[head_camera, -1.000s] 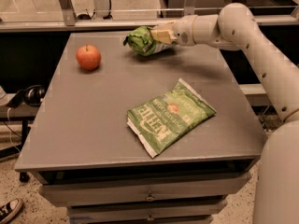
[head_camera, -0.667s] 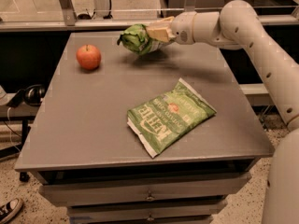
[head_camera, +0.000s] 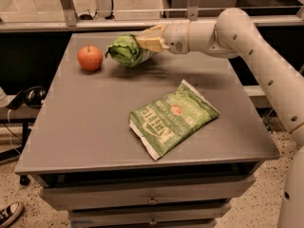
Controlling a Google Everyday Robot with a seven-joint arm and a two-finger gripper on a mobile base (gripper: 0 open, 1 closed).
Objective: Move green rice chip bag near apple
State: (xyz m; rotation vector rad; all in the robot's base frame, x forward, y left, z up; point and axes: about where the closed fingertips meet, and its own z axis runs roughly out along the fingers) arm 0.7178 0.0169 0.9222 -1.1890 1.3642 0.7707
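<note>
The green rice chip bag [head_camera: 124, 50] is a small crumpled light-green bag held a little above the grey table [head_camera: 90, 122], near its back edge. My gripper [head_camera: 142, 42] is shut on the bag's right end, with the white arm reaching in from the right. The apple [head_camera: 90, 58], red-orange with a short stem, sits at the back left of the table, a short gap to the left of the bag.
A larger flat green bag printed "KETTLE" [head_camera: 172, 118] lies right of the table's middle. A metal rail [head_camera: 95, 23] runs behind the table. Headphones [head_camera: 29, 97] sit left of the table, a shoe [head_camera: 8, 213] is on the floor, and drawers [head_camera: 152, 199] are below.
My gripper has carried the green rice chip bag to the left along the back of the table, closer to the apple. The apple and the KETTLE bag have not moved.
</note>
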